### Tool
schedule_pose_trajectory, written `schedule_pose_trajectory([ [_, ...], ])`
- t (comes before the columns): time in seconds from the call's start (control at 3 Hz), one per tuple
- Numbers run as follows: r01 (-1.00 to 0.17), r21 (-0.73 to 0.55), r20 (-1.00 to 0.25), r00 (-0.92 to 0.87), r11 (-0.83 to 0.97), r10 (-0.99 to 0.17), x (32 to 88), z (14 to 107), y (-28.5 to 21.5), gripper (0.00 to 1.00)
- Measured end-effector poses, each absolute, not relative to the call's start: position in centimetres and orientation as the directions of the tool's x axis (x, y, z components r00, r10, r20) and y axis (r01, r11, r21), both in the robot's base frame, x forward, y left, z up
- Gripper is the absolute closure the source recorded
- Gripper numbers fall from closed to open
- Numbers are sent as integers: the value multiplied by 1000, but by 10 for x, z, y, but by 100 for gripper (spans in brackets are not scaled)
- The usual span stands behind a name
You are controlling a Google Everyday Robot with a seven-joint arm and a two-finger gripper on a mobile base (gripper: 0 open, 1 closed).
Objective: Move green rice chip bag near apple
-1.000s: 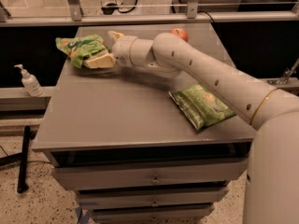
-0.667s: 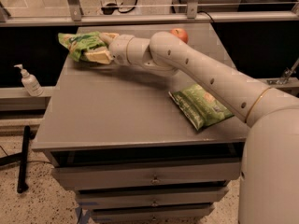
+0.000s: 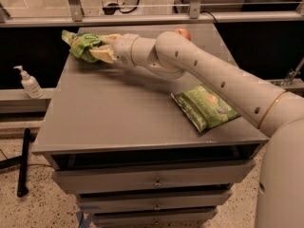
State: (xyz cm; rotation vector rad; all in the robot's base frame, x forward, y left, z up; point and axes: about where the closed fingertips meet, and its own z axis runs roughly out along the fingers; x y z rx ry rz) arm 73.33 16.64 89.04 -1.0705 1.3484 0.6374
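The green rice chip bag [image 3: 80,45] is a small, wrinkly light-green bag at the table's far left corner. My gripper [image 3: 99,46] is closing on its right side a little above the table top. The cream fingers [image 3: 103,55] close on the bag from its near and far sides. The apple [image 3: 182,32] is red-orange and sits at the far edge of the table, right of centre. My arm hides only its lower part. The apple lies well to the right of the bag.
A larger flat green bag [image 3: 206,107] lies on the grey table [image 3: 114,113] near its right front, partly under my arm. A soap dispenser [image 3: 29,83] stands on a low ledge to the left. A rail [image 3: 142,19] runs behind the table. Drawers sit below.
The gripper is closing on the green rice chip bag at the far left corner; the arm has barely risen.
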Motion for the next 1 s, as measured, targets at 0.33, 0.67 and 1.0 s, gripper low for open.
schedule_pose_trajectory([
  [0.33, -867, -273, -956, 197, 416, -218, 711, 906, 154, 100],
  [0.67, -858, -305, -942, 206, 414, -267, 686, 915, 129, 100],
  [1.0, -847, -334, -919, 196, 413, -342, 658, 919, 92, 100],
])
